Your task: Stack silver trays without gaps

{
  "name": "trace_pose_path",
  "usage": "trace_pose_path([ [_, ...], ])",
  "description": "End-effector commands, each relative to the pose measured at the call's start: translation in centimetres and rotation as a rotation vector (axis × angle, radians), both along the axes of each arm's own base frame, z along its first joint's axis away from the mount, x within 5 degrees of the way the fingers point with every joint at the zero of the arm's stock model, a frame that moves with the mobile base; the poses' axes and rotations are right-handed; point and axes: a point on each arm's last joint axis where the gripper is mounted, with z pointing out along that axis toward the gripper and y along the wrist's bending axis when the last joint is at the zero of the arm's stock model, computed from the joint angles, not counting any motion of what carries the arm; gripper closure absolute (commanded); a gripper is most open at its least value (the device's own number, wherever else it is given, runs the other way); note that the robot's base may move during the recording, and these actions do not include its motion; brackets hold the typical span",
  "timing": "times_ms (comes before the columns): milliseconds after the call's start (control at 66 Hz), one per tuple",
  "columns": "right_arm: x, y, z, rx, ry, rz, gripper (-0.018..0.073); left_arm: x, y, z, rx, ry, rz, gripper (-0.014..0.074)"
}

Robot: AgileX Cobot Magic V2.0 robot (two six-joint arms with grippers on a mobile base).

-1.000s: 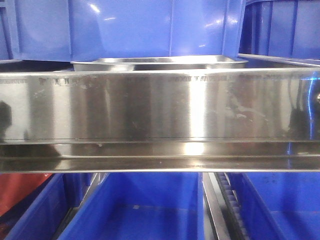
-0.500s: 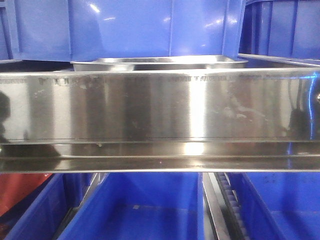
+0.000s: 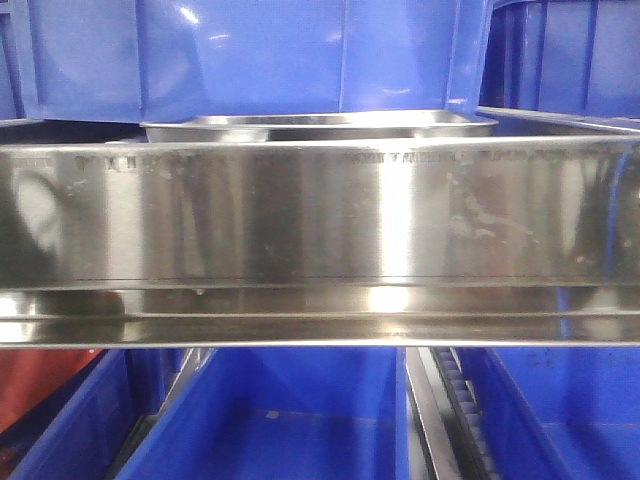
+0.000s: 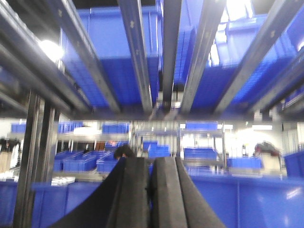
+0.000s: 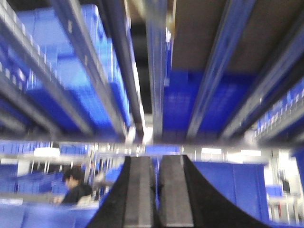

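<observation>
A silver tray (image 3: 318, 124) sits on the shelf behind the steel rail, at top centre of the front view; only its rim and a strip of its inside show. A second steel rim (image 3: 565, 119) runs to its right, and I cannot tell if it is another tray. No gripper appears in the front view. My left gripper (image 4: 152, 159) is shut with nothing between its black fingers, pointing out under the shelf bars. In its own wrist view my right gripper (image 5: 156, 158) is shut too, empty, and also aimed under the shelf. No tray shows in either wrist view.
A long mirror-like steel rail (image 3: 320, 215) spans the front view. Blue bins stand above it (image 3: 250, 55) and below it (image 3: 290, 420). Metal shelf bars (image 4: 137, 52) run overhead with blue bins on them. A person (image 5: 73, 187) is far off at the left.
The tray has not moved. Dark reflections at the left and right ends of the steel rail have shifted and spread.
</observation>
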Motion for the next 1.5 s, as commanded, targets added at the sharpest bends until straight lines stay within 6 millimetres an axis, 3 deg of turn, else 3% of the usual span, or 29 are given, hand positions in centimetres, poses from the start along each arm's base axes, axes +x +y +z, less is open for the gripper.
trace_pose_path([
  [0, -1.0, 0.1, 2.8, -0.007, -0.018, 0.0, 0.0577, -0.8, 0.0, 2.2, -0.001, -0.044, -0.008, 0.0605],
  [136, -2.2, 0.2, 5.9, -0.009, -0.003, 0.008, 0.0577, -1.5, -0.1, 4.4, 0.003, 0.031, -0.018, 0.0605],
  [288, -0.6, 0.2, 8.0, -0.006, 0.171, 0.018, 0.0577, -0.7, -0.2, 6.7, 0.007, 0.128, -0.024, 0.0605],
  [485, 3.8, 0.3, 10.3, 0.031, 0.508, 0.057, 0.0577, 3.4, -0.3, 8.2, 0.055, 0.474, -0.017, 0.0605],
  [682, 8.8, 0.6, 12.1, 0.069, 0.921, 0.12, 0.0577, 9.1, -0.5, 9.2, 0.063, 0.793, -0.025, 0.0605],
  [773, 10.9, 0.7, 11.9, 0.072, 1.067, 0.13, 0.0577, 11.1, -0.5, 9.1, 0.064, 0.877, -0.028, 0.0605],
  [955, 14.0, 0.5, 11.1, 0.081, 1.144, 0.129, 0.0577, 14.6, -0.6, 8.4, 0.064, 0.902, -0.027, 0.0605],
  [1333, 18.2, 0.3, 9.1, 0.097, 1.207, 0.121, 0.0577, 18.6, -0.7, 6.5, 0.024, 0.908, -0.038, 0.0605],
  [1485, 20.0, 0.7, 6.9, 0.236, 1.364, 0.163, 0.0573, 20.4, -1.3, 4.9, 0.024, 1.083, -0.066, 0.0605],
])
